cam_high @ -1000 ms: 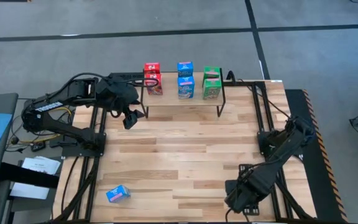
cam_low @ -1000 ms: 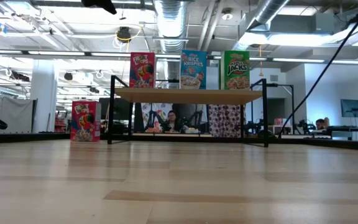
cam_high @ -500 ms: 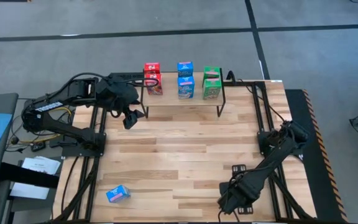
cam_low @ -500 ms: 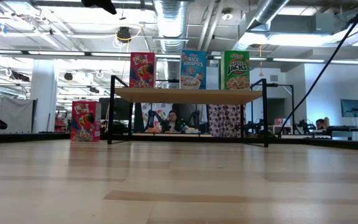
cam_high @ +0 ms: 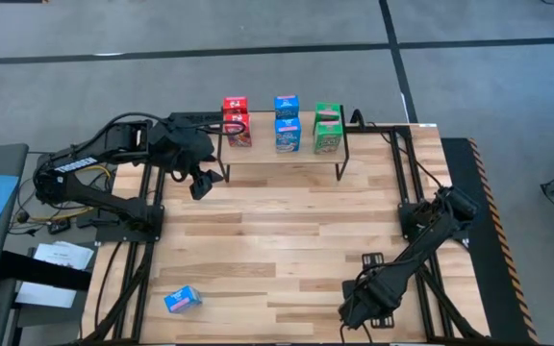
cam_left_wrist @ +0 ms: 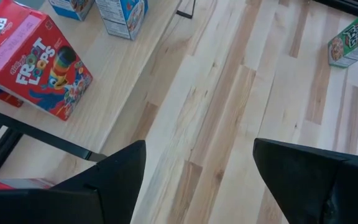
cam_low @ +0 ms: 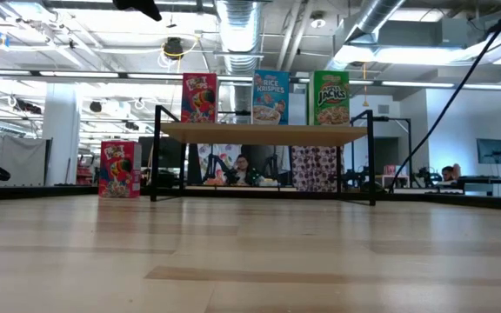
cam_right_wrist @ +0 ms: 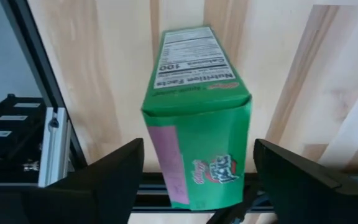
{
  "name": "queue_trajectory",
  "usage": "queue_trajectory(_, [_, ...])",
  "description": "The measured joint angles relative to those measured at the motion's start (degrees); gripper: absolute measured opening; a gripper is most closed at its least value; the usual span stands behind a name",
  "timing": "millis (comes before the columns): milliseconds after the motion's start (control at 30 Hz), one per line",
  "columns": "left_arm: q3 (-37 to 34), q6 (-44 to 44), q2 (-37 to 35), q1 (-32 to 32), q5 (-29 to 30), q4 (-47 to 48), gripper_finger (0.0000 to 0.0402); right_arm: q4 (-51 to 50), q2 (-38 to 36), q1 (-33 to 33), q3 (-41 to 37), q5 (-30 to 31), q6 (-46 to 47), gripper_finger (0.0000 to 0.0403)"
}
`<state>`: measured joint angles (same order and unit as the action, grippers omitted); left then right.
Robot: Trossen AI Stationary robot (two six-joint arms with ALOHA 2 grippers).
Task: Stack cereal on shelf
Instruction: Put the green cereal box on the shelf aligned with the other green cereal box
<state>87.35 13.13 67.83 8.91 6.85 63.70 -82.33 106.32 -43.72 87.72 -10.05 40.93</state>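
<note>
The shelf (cam_high: 282, 154) stands at the table's far middle and carries red (cam_low: 199, 97), blue (cam_low: 270, 96) and green (cam_low: 330, 97) cereal boxes upright. A blue box (cam_high: 182, 300) lies on the table near the left front. A green box (cam_right_wrist: 197, 143) rests on the table at the right front. My right gripper (cam_high: 359, 312) hangs over it, pointing down, open, with a finger (cam_right_wrist: 107, 180) on either side and no touch that I can see. My left gripper (cam_high: 200, 183) waits open by the shelf's left end, near a red box (cam_left_wrist: 33, 68).
Another red box (cam_low: 118, 169) stands on the table beyond the shelf's left leg. Black frame rails (cam_high: 407, 183) run along both sides of the table. The broad wooden middle of the table (cam_high: 277, 240) is bare.
My right gripper has sunk toward the green box at the table's near edge, shifting slightly toward the left and rolling a little. Its fingers have stayed apart.
</note>
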Motion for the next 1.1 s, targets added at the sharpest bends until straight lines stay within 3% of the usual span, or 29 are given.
queue_trajectory(667, [0.0, 0.0, 0.0, 0.0, 0.0, -0.2, 0.0286, 0.0, 0.0, 0.6, 0.0, -4.2, 1.3, 0.0201])
queue_trajectory(1100, [0.0, 0.0, 0.0, 0.0, -0.5, -0.1, 0.0286, -2.4, 0.0, 3.6, 6.2, -4.9, 1.1, 0.0169])
